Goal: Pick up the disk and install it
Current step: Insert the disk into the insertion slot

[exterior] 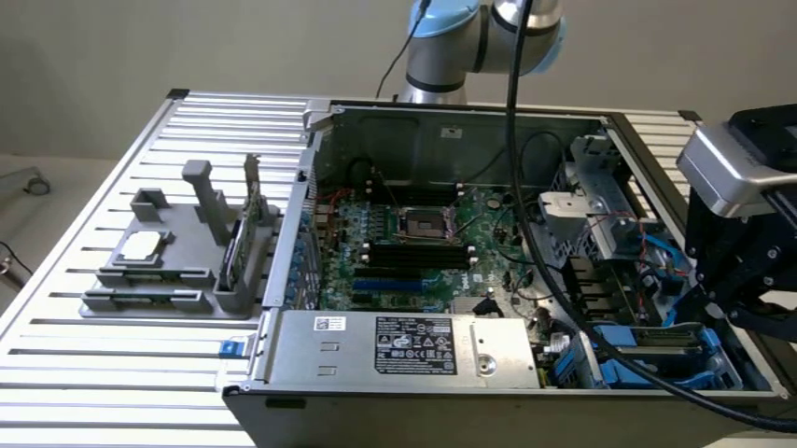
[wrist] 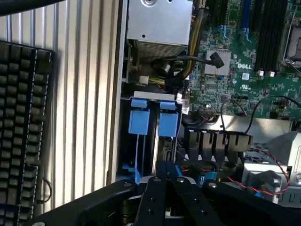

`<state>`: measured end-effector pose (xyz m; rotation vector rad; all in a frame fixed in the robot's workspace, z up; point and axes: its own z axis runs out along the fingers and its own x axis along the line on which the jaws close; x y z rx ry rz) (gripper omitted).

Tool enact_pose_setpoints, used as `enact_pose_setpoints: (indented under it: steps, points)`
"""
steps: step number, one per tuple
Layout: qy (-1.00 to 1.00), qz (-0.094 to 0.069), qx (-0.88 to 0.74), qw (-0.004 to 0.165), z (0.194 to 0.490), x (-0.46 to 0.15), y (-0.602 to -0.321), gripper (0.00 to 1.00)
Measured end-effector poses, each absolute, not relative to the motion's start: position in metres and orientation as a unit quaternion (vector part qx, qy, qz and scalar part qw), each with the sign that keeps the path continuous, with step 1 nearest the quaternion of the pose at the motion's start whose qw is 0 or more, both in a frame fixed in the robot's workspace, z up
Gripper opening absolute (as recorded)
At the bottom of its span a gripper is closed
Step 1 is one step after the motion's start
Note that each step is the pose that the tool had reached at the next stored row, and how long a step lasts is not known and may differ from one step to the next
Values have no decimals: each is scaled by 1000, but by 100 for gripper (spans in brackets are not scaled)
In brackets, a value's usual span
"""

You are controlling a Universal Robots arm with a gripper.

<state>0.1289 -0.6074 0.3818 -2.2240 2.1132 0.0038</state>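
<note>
Two blue plastic carrier ends stand side by side in the drive bay at the case's corner. I cannot tell which one frames the disk, and its silver face and white label are hidden. In the exterior view the bay's blue carriers lie at the lower right of the open case, under the arm's black head. My gripper hovers just off the bay with its black fingers drawn together at the tips. Nothing shows between them.
The open computer case holds a motherboard, cables, and a grey power supply box with a sticker. A grey fixture with a small silver chip stands on the slatted table at the exterior view's left. A black keyboard lies beside the case.
</note>
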Motion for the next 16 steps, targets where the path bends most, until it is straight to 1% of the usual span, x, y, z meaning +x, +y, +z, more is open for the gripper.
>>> enact_pose_setpoints:
  steps: [7, 8, 9, 10, 13, 15, 16]
  points:
    - [733, -1, -679, 37, 382, 129, -607, 11]
    - [739, -1, -672, 37, 382, 129, -607, 12]
    - [745, -2, -666, 37, 382, 129, -607, 17]
    - [752, -2, -659, 37, 382, 129, -607, 17]
    - [769, -3, -638, 37, 382, 129, -607, 36]
    - [780, -4, -624, 37, 382, 129, -607, 36]
    - [786, -4, -617, 37, 382, 129, -607, 42]
